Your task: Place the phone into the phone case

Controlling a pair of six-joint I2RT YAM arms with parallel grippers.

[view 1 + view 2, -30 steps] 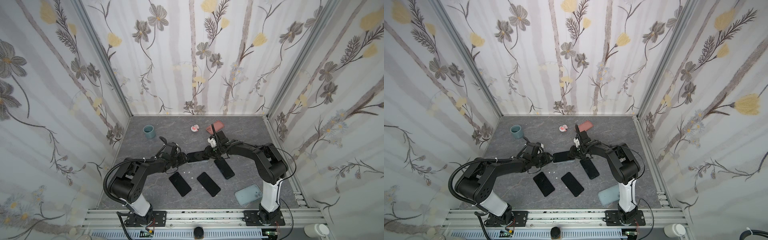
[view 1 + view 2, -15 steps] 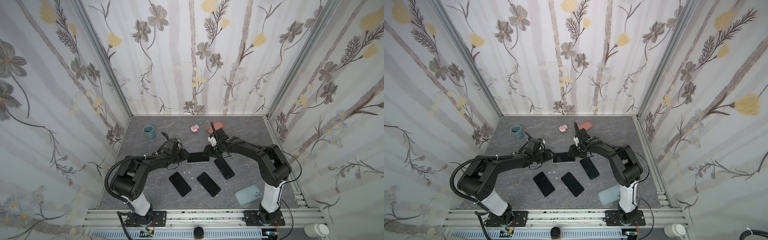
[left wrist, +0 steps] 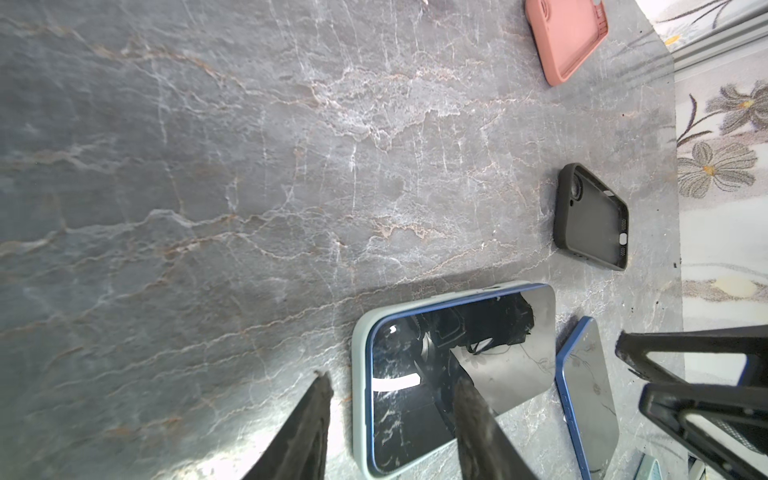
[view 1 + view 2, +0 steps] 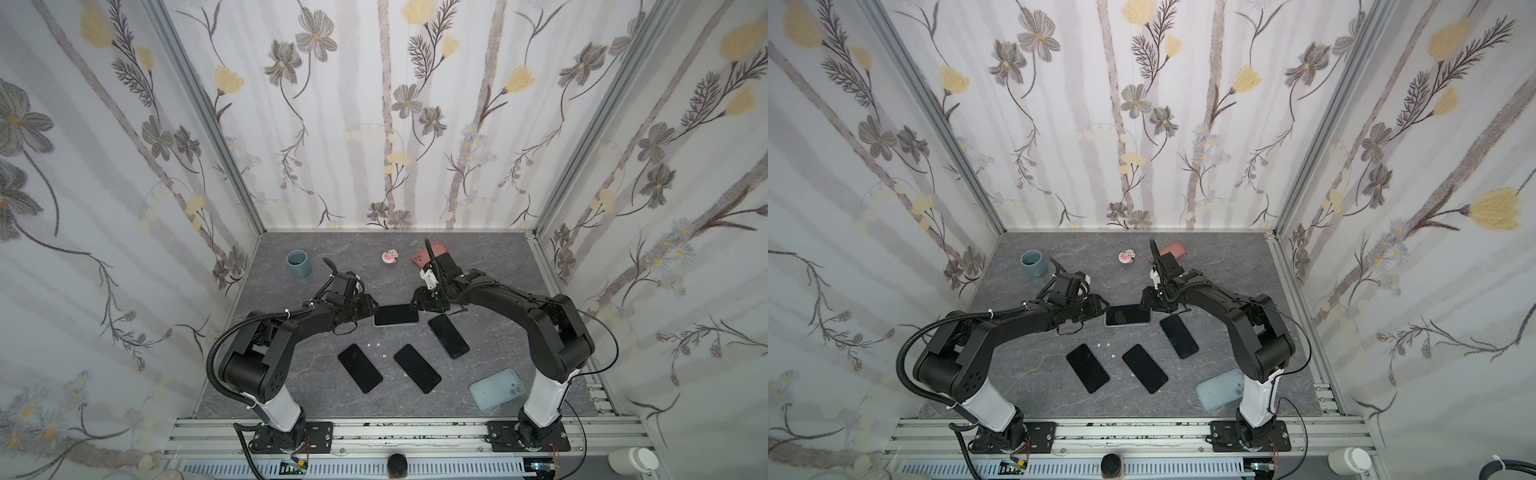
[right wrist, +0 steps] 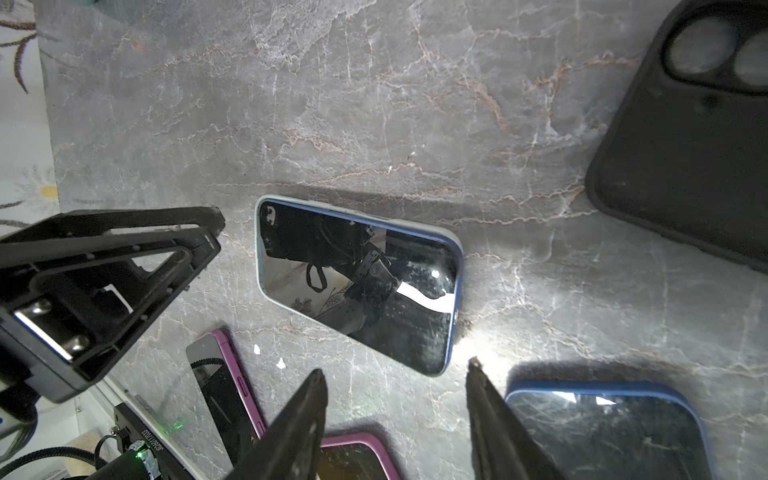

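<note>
The flat stone table (image 4: 490, 257) is grey with thin white and brown lines, and the paper walls (image 4: 353, 62) are white with grey and yellow flowers. The shiny glass phone (image 4: 395, 314) is black with a blue edge, its soft case (image 3: 358, 395) pale green.

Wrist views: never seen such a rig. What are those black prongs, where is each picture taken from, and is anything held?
Two robot arms stand at a grey table. Both top views look down from overhead; each wrist view comes from a camera on an arm, and the prongs are its fingers. The left end effector and right end effector are open at opposite ends of a phone in a pale case, holding nothing. Three more phones, a pale blue case, a pink case, a black case and a cup lie around.
</note>
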